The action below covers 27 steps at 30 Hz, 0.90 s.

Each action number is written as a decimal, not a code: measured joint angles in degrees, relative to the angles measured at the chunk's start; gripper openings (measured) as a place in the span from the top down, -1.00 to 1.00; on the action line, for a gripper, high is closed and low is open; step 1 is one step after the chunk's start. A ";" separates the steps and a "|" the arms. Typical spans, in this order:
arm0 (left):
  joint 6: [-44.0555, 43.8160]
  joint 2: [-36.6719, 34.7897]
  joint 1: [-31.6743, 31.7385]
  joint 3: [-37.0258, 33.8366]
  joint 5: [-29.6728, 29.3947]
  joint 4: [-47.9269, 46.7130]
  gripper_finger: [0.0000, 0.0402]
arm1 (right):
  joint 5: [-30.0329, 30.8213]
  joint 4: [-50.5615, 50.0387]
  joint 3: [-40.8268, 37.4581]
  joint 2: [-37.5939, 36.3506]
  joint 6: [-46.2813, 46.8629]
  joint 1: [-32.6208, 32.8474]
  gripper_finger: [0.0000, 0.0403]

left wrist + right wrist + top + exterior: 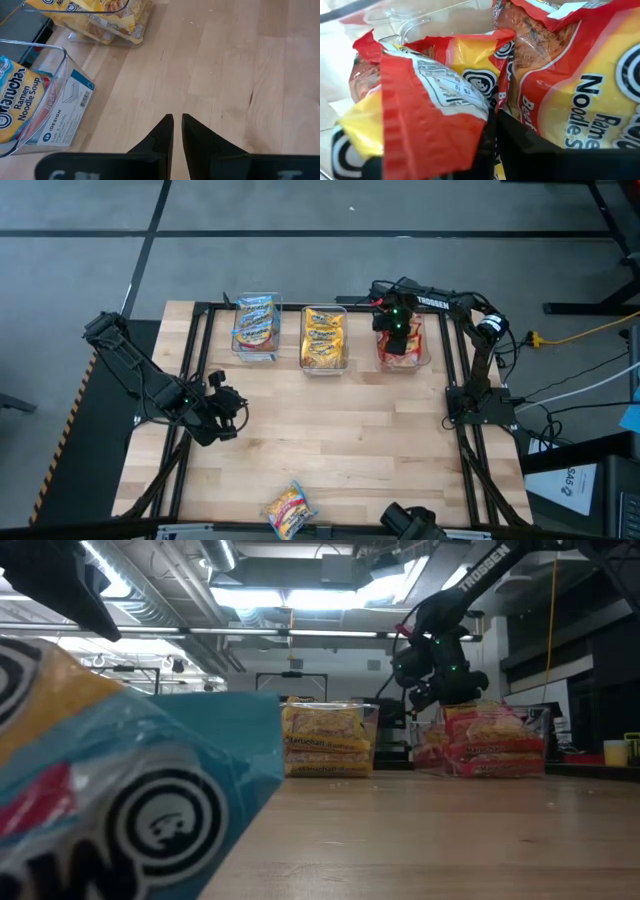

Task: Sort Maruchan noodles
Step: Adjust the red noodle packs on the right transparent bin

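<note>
Three clear bins stand along the table's far side, holding blue-trimmed packets [255, 328], yellow-trimmed packets [323, 338] and red-trimmed packets [403, 348]. One more Maruchan packet [290, 510] lies flat by the near edge and fills the left of the low view [120, 800]. My right gripper [395, 325] is down over the red bin [490, 740], shut on a red-trimmed packet [420, 100]. My left gripper [225, 412] hovers over the left part of the table, shut and holding nothing [177, 125]. My right gripper pinches a red-trimmed packet between its two fingers at a corner of the wrapper [482, 112]. The packet spreads to one side over one finger and hides it. It rests on the other red packets [580, 85] in the bin.
Bare wooden tabletop [350, 440] stretches between the bins and the near packet. Black frame rails run along both sides [465, 440]. The blue bin's wall and label [65, 110] are close to my left gripper. Cables trail off beyond the table's right side.
</note>
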 joint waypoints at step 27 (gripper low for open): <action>0.02 0.00 0.02 0.00 0.00 -0.02 0.84 | 6.77 -14.26 12.24 -0.09 0.40 0.05 1.00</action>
